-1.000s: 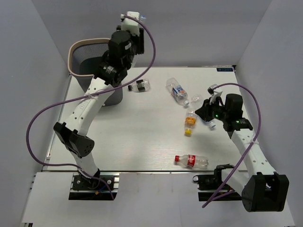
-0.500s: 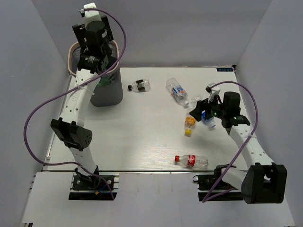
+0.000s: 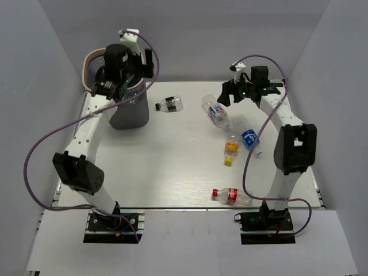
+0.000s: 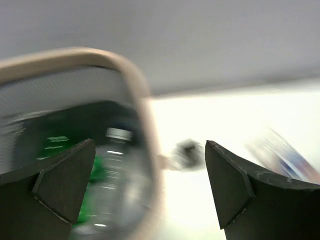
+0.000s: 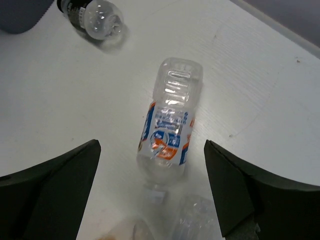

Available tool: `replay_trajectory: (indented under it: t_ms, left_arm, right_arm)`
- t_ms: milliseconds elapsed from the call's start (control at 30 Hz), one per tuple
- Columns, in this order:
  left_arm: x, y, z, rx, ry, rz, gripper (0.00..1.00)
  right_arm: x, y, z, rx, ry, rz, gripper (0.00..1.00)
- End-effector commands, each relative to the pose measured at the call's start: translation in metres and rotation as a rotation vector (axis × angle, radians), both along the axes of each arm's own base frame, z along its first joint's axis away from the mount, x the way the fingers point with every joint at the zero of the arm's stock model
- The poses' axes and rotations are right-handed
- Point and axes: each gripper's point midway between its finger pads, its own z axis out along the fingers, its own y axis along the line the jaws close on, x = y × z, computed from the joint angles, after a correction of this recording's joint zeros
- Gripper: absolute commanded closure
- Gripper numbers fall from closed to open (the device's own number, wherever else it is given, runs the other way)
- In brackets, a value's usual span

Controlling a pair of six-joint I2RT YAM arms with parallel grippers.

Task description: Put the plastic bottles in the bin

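Observation:
The bin (image 3: 88, 69), dark mesh with a pale rim (image 4: 131, 82), stands at the back left. Inside it lie a clear bottle (image 4: 111, 175) and something green (image 4: 57, 146). My left gripper (image 3: 148, 66) hovers open and empty at the bin's right rim (image 4: 150, 192). My right gripper (image 3: 225, 96) is open and empty above a clear bottle with a blue-and-orange label (image 3: 215, 110) (image 5: 169, 131), its fingers (image 5: 50, 190) wide on either side. A black-labelled bottle (image 3: 169, 104) (image 5: 92, 15) lies near the bin. Blue-labelled (image 3: 249, 140), orange-capped (image 3: 230, 150) and red-labelled (image 3: 232, 195) bottles lie on the table.
The white table (image 3: 167, 161) is walled in by grey panels on both sides and at the back. A crushed clear bottle (image 5: 200, 220) lies right by the neck of the blue-and-orange one. The left wrist view is motion-blurred.
The left gripper swung over the bin, opened, and has shifted right to its rim. The right gripper opened, left the blue-labelled bottle on the table, and swung back over the blue-and-orange bottle.

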Motion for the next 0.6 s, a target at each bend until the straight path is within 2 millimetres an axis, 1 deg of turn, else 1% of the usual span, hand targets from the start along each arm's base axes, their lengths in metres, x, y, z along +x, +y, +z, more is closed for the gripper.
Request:
replay_trajectory:
  t_ms: [0, 33, 67, 100, 133, 167, 200, 233, 267, 300, 333, 367, 400, 433, 467, 500, 533, 567]
  left_arm:
    - [-0.078, -0.099, 0.034, -0.111, -0.064, -0.619, 0.00]
    - [-0.095, -0.118, 0.023, -0.140, -0.014, -0.734, 0.00]
    - [-0.105, -0.123, 0.001, -0.162, 0.057, -0.773, 0.00]
    - [-0.121, -0.137, -0.014, -0.191, 0.113, -0.823, 0.00]
    - [-0.138, -0.139, -0.015, -0.202, 0.117, -0.845, 0.00]
    - [-0.148, -0.141, -0.050, -0.216, 0.194, -0.847, 0.00]
    - [-0.158, -0.142, -0.058, -0.215, 0.205, -0.856, 0.00]
    - [-0.162, -0.139, -0.069, -0.219, 0.230, -0.822, 0.00]
    - [-0.177, -0.139, -0.088, -0.228, 0.278, -0.825, 0.00]
    - [-0.179, -0.134, -0.098, -0.222, 0.294, -0.798, 0.00]
    - [-0.187, -0.135, -0.108, -0.226, 0.320, -0.796, 0.00]
    - [-0.197, -0.135, -0.133, -0.232, 0.382, -0.786, 0.00]
    - [-0.199, -0.131, -0.137, -0.233, 0.378, -0.762, 0.00]
    - [-0.207, -0.130, -0.157, -0.241, 0.423, -0.750, 0.00]
    - [-0.212, -0.131, -0.165, -0.236, 0.433, -0.750, 0.00]
    - [-0.211, -0.128, -0.171, -0.239, 0.438, -0.721, 0.00]
    - [-0.216, -0.126, -0.188, -0.241, 0.483, -0.691, 0.00]
    - [-0.219, -0.127, -0.196, -0.235, 0.494, -0.691, 0.00]
  right_arm:
    - [0.014, 0.015, -0.023, -0.017, 0.072, 0.054, 0.10]
    - [0.023, 0.020, -0.028, -0.022, 0.061, 0.071, 0.10]
    - [0.026, 0.024, -0.032, -0.039, 0.054, 0.072, 0.10]
    - [0.030, 0.029, -0.047, -0.059, 0.072, 0.086, 0.10]
    - [0.035, 0.031, -0.047, -0.065, 0.064, 0.085, 0.10]
    - [0.042, 0.030, -0.048, -0.086, 0.057, 0.059, 0.10]
    - [0.047, 0.031, -0.051, -0.092, 0.047, 0.048, 0.10]
    - [0.050, 0.029, -0.062, -0.099, 0.062, 0.020, 0.10]
    - [0.055, 0.028, -0.062, -0.100, 0.044, 0.011, 0.10]
    - [0.057, 0.029, -0.074, -0.107, 0.060, 0.002, 0.10]
    - [0.056, 0.031, -0.075, -0.102, 0.070, 0.003, 0.10]
    - [0.057, 0.033, -0.078, -0.101, 0.074, 0.010, 0.10]
    - [0.056, 0.035, -0.087, -0.122, 0.083, 0.005, 0.10]
    - [0.053, 0.036, -0.095, -0.139, 0.093, 0.004, 0.10]
    - [0.060, 0.030, -0.098, -0.174, 0.068, -0.033, 0.10]
    - [0.058, 0.033, -0.108, -0.186, 0.084, -0.035, 0.10]
    - [0.058, 0.029, -0.117, -0.220, 0.088, -0.047, 0.10]
    - [0.057, 0.029, -0.122, -0.232, 0.095, -0.050, 0.10]
